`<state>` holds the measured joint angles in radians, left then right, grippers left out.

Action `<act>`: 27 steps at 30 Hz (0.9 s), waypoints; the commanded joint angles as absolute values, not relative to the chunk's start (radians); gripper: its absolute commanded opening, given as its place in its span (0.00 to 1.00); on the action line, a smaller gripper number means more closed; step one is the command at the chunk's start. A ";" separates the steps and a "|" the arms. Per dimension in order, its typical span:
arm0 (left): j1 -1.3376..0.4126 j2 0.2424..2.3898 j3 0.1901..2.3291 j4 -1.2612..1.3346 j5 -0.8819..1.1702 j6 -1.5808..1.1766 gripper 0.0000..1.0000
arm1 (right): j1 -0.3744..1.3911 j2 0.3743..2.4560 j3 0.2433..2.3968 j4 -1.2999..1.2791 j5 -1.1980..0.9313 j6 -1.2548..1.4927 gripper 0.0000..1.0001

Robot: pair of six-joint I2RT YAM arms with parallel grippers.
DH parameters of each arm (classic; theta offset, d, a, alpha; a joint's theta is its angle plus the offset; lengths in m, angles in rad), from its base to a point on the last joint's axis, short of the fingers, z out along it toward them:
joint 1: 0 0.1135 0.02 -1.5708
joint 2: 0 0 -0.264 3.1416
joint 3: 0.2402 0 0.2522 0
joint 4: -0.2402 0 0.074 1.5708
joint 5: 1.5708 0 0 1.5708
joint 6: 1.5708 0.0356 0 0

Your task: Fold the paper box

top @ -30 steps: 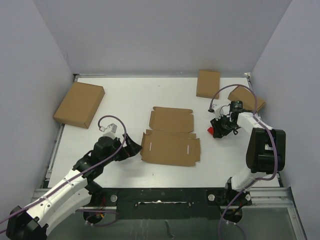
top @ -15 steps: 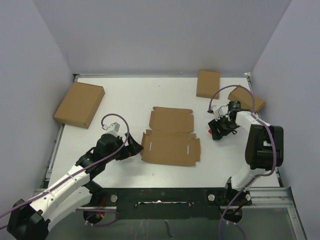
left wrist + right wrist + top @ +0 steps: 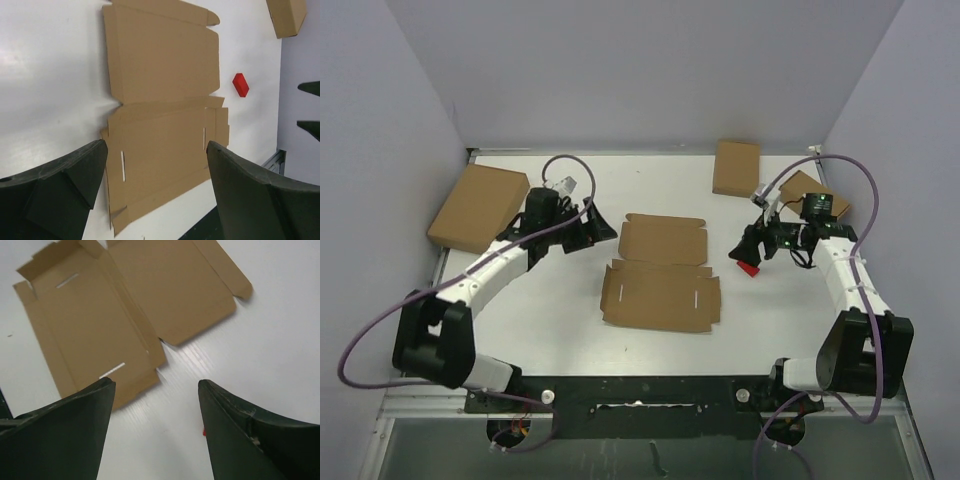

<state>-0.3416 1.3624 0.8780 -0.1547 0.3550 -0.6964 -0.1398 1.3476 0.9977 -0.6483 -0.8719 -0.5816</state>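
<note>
Box (image 3: 662, 280) lies flat and unfolded at the middle of the table (image 3: 570, 330). The lid panel is on the far side and the slotted base panel on the near side. No crease is raised yet, so I judge the fold not started.

Left gripper (image 3: 598, 222) hangs just left of the lid panel. Its wrist view shows the fingers spread wide with nothing between them, and the whole sheet below. Right gripper (image 3: 744, 248) sits to the right of the lid panel, above a red block (image 3: 748, 267). It is likewise spread and empty, and it is clear of the cardboard.

Step in hand, as I read it: bring both arms in to the sheet for the first fold.

- Start with the base, not the lid. The lid should close last.
- Press one set of fingertips flat on the base panel, inside the slits (image 3: 695, 297), so the sheet cannot slide on the smooth table.
- Slip the other arm's lower finger under a side flap from outside and lift along the crease, slowly.
- Risk: the sheet is light, so an unpinned push will probably skate it toward the red block.
- I cannot tell from here how stiff the creases are, so I will watch both wrist views.
</note>
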 commanded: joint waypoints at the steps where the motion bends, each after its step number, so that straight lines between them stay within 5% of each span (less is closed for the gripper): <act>1: -0.326 1.560 1.089 -0.185 0.454 -0.575 0.78 | -0.099 1.355 0.989 -0.667 -1.109 -0.583 0.69; 6: -0.311 1.791 1.288 -0.272 0.461 -0.532 0.62 | -0.084 1.414 1.035 -0.719 -1.085 -0.610 0.69; 14: -0.309 2.035 1.495 -0.360 0.496 -0.508 0.55 | -0.078 1.393 1.023 -0.692 -1.038 -0.597 0.70; 27: -0.322 2.175 1.536 -0.344 0.560 -0.534 0.42 | -0.064 1.383 1.017 -0.668 -1.019 -0.592 0.70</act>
